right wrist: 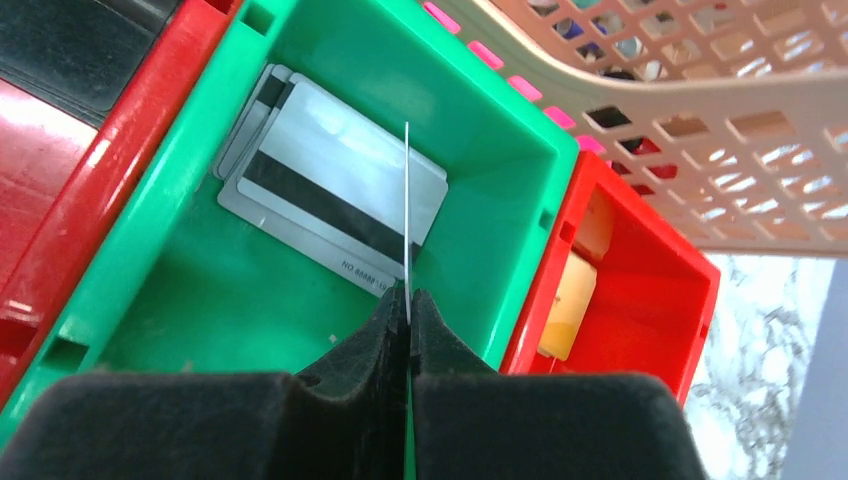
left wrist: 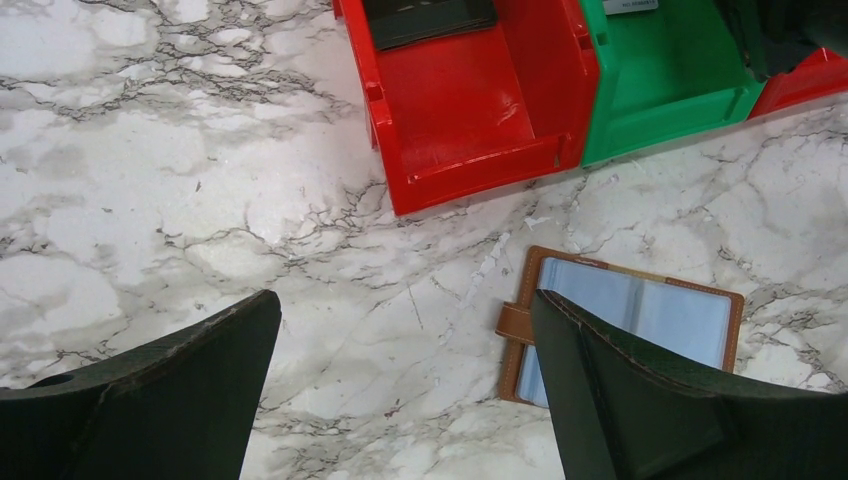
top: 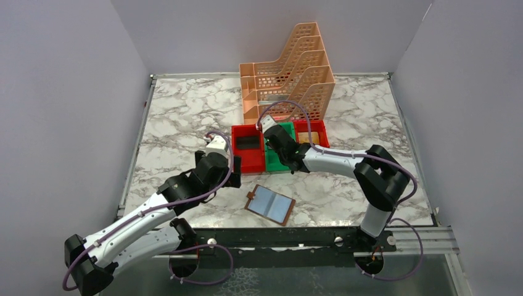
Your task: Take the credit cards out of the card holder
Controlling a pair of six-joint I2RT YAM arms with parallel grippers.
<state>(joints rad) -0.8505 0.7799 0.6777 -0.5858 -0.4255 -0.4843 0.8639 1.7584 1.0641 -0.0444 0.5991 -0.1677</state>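
The card holder (top: 269, 205) (left wrist: 640, 320), brown leather with grey-blue pockets, lies open on the marble near the front. My left gripper (left wrist: 405, 300) hangs open above the table just left of it, the right finger (left wrist: 640, 400) overlapping the holder's snap-tab side. My right gripper (top: 274, 139) (right wrist: 408, 292) is over the green bin (right wrist: 250, 290), shut on a credit card (right wrist: 407, 200) that shows edge-on as a thin pale line. Silvery credit cards (right wrist: 320, 190) with a black stripe lie stacked on the bin's floor.
A red bin (top: 247, 157) (left wrist: 470, 110) with a dark flat item (left wrist: 430, 18) stands left of the green one. Another red bin (right wrist: 650, 300), holding a yellowish object (right wrist: 568, 300), is to its right. A peach file rack (top: 290, 68) rises behind them.
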